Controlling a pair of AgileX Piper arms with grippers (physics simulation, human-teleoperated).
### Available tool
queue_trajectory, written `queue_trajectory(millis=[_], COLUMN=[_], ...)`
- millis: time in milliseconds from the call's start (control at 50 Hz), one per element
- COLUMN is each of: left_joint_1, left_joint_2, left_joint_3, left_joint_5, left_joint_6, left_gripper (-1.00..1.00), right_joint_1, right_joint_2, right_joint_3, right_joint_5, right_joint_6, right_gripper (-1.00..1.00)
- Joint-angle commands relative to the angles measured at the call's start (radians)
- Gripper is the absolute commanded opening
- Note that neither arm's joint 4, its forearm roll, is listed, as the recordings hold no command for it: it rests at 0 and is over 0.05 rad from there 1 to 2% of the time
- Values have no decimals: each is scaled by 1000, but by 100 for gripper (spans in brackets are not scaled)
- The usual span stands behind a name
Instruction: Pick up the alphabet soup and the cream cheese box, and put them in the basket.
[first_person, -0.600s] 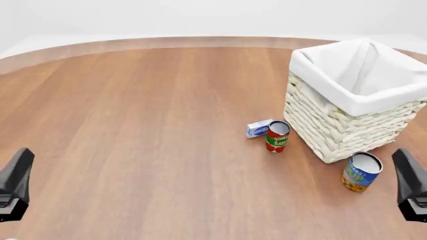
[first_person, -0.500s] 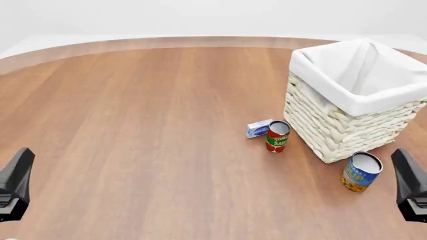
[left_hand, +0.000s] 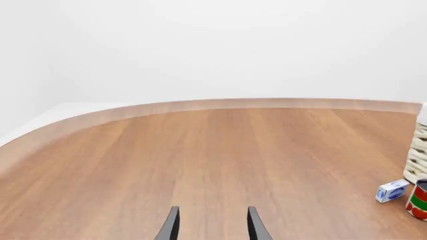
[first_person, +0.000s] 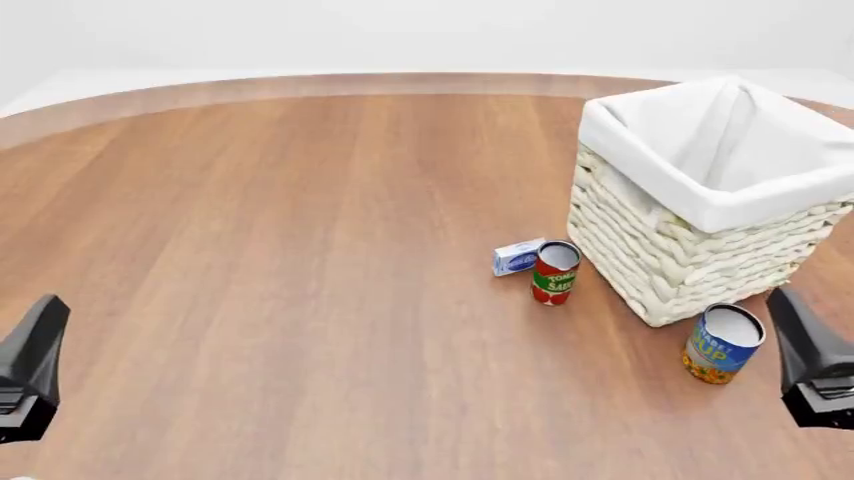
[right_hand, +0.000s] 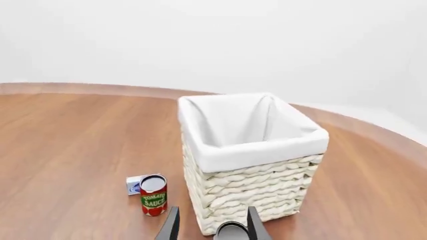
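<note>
Right gripper (right_hand: 211, 226) spread, empty, poised just short of alphabet soup (first_person: 725, 344), upright beside basket (first_person: 694, 260). Rigid, smooth, likely weighty; best pinched mid-label across the diameter.

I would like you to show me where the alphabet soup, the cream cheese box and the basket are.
alphabet soup (first_person: 722, 349), front view, on its blue label.
cream cheese box (first_person: 517, 256), front view, on its printed face.
basket (first_person: 667, 262), front view, on its woven wall.

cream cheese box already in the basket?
No, the cream cheese box lies on the table beside the red can, outside the basket.
</note>
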Motion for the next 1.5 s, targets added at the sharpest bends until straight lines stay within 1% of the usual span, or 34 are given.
queue_trajectory(millis=[20, 80, 100, 140, 160, 200, 240, 300, 340, 380, 460, 520, 640, 700, 720, 740, 780, 820, 840, 860, 900, 920, 1000, 1020, 1040, 1060, 1100, 1140, 1180, 1240, 1280, 1320, 1420, 1500], left_joint_1=[0, 0, 0, 0, 0, 0, 0, 0, 0, 0, 0, 0, 0, 0, 0, 0, 0, 0, 0, 0, 0, 0, 0, 0, 0, 0, 0, 0, 0, 0, 0, 0, 0, 0], left_joint_2=[0, 0, 0, 0, 0, 0, 0, 0, 0, 0, 0, 0, 0, 0, 0, 0, 0, 0, 0, 0, 0, 0, 0, 0, 0, 0, 0, 0, 0, 0, 0, 0, 0, 0], left_joint_3=[0, 0, 0, 0, 0, 0, 0, 0, 0, 0, 0, 0, 0, 0, 0, 0, 0, 0, 0, 0, 0, 0, 0, 0, 0, 0, 0, 0, 0, 0, 0, 0, 0, 0], left_joint_5=[0, 0, 0, 0, 0, 0, 0, 0, 0, 0, 0, 0, 0, 0, 0, 0, 0, 0, 0, 0, 0, 0, 0, 0, 0, 0, 0, 0, 0, 0, 0, 0, 0, 0], left_joint_6=[0, 0, 0, 0, 0, 0, 0, 0, 0, 0, 0, 0, 0, 0, 0, 0, 0, 0, 0, 0, 0, 0, 0, 0, 0, 0, 0, 0, 0, 0, 0, 0, 0, 0], left_gripper=[100, 100, 100, 100, 100, 100, 100, 100, 100, 100, 100, 100, 100, 100, 100, 100, 100, 100, 100, 100, 100, 100, 100, 100, 100, 100, 100, 100, 100, 100, 100, 100, 100, 100], right_joint_1=[48, 51, 56, 55, 55, 64, 67, 72, 67, 70, 85, 94, 111, 123, 125, 142, 139, 144, 138, 131, 136, 137, 141, 162, 162, 170, 184, 193, 215, 221, 227, 242, 257, 262], right_joint_2=[161, 186, 230, 232, 238, 240, 248, 318, 359, 350, 395, 395, 443, 472, 482, 508, 523, 552, 566, 566, 584, 592, 618, 639, 640, 661, 680, 693, 712, 732, 745, 767, 802, 821], right_joint_3=[-70, -85, -86, -85, -96, -112, -165, -187, -234, -232, -276, -272, -341, -376, -387, -402, -426, -445, -455, -473, -497, -501, -537, -553, -553, -563, -572, -583, -579, -600, -604, -600, -638, -664], right_joint_5=[-68, -77, -109, -116, -115, -106, -60, -75, -46, -53, -45, -46, -22, -15, -9, -1, 10, 17, 14, 21, 34, 32, 44, 55, 55, 58, 62, 67, 63, 79, 78, 80, 112, 130], right_joint_6=[-43, -42, -54, -57, -78, -99, -97, -116, -79, -102, -127, -133, -152, -184, -183, -204, -198, -218, -250, -241, -255, -279, -300, -324, -324, -347, -365, -369, -409, -408, -427, -477, -480, -502], right_gripper=[100, 100, 100, 100, 100, 100, 100, 100, 100, 100, 100, 100, 100, 100, 100, 100, 100, 100, 100, 100, 100, 100, 100, 100, 100, 100, 100, 100, 100, 100, 100, 100, 100, 100])
